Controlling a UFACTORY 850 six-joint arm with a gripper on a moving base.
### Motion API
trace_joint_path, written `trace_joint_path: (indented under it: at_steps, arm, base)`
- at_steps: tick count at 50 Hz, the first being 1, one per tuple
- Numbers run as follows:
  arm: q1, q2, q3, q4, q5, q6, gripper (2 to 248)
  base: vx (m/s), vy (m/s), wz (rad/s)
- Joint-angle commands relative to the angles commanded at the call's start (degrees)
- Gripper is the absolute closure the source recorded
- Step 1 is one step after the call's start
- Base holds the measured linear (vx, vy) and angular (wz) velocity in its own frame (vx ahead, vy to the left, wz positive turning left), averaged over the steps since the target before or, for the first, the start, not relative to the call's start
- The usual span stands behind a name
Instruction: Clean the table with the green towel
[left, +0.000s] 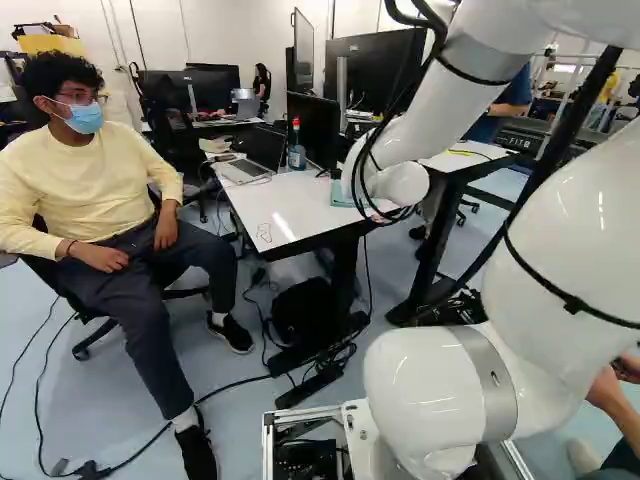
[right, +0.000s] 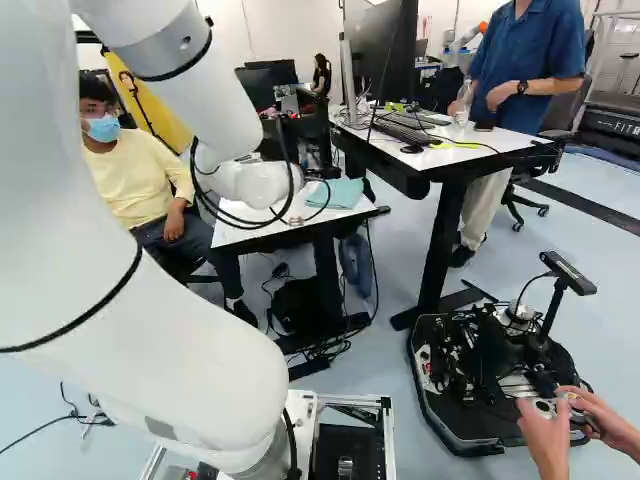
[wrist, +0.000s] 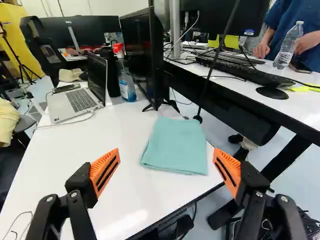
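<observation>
Jaws (wrist: 166, 151): wide open, tips well apart.
Towel (wrist: 177, 145): grn, folded flat, at table's (wrist: 95, 142) R edge, ahead btwn jaws.
Laptop (wrist: 82, 100): open, nr L edge.

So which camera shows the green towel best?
The wrist view: the whole towel lies ahead of the open fingers. The right base view shows it smaller; in the left base view, the arm hides most.

The arm (left: 445, 90) is glossy white and rounded, with a grey band (left: 488, 385) low down; black straps (left: 573, 303) circle it; black cables (left: 437, 42) loop outside; the gripper (wrist: 166, 169) is black (silvery screws (wrist: 74, 194) dot it), its orange pads (wrist: 104, 171) dark-slotted.
</observation>
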Motion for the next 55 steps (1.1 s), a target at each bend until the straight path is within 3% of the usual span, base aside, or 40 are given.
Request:
trace_joint_path:
  at_steps: [24, 55]
  arm:
    - [-1.59, -4.89, -7.86, 0.0, -6.31, 0.0, 3]
    - [-2.62, -14.03, -17.7, 0.0, -12.82, 0.0, 3]
  base:
    - [0.0, 0.0, 0.0]
    - [0.0, 0.0, 0.0]
